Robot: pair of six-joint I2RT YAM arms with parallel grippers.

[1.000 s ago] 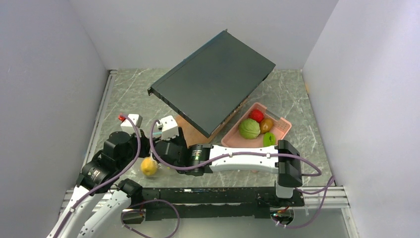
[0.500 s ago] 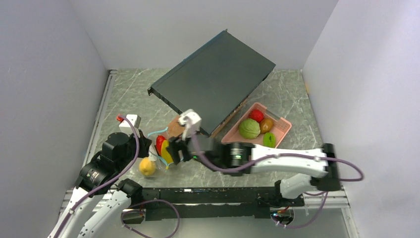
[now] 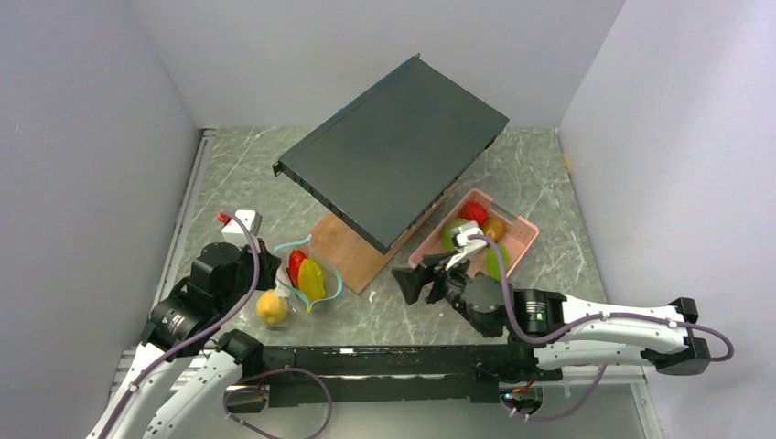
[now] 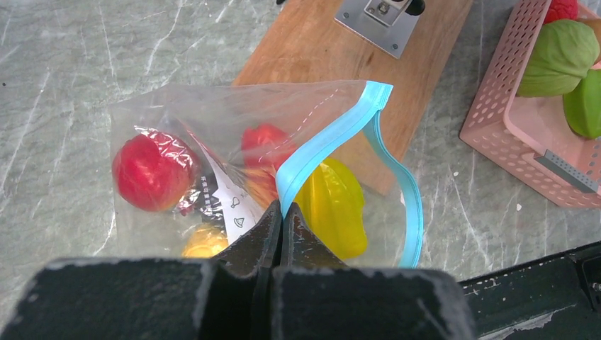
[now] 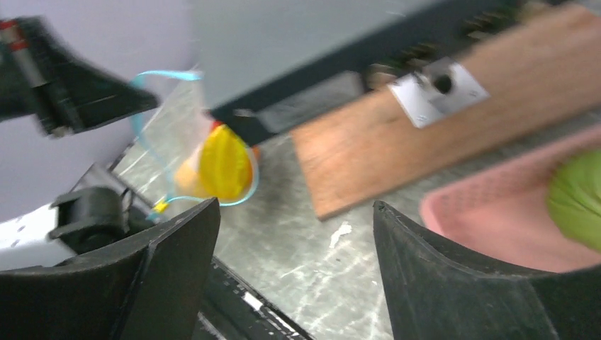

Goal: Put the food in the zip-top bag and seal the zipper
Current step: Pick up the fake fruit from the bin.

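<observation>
The clear zip-top bag [image 4: 212, 134] lies on the marble at the left, mouth open, its teal zipper [image 4: 333, 134] looped wide. It holds a red fruit [image 4: 149, 173], a yellow fruit [image 4: 333, 202] and an orange one. My left gripper [image 4: 281, 212] is shut on the zipper's near edge and holds the mouth up; it shows in the top view [image 3: 274, 274]. My right gripper [image 3: 412, 282] is open and empty, between the bag [image 3: 302, 279] and the pink tray, fingers pointing left. More food sits in the tray: a green fruit [image 3: 450, 234], a red one [image 3: 473, 212], a brown one [image 3: 495, 227].
The pink tray [image 3: 526, 233] stands at the right. A wooden board [image 3: 343, 247] lies in the middle under a tilted dark flat case [image 3: 393, 146]. Grey walls close the left, back and right. A black rail [image 3: 366, 361] runs along the near edge.
My right arm has pulled back from the bag to the right, towards the tray, empty. The bag's mouth and the red and yellow fruits inside now show. The left gripper has held still.
</observation>
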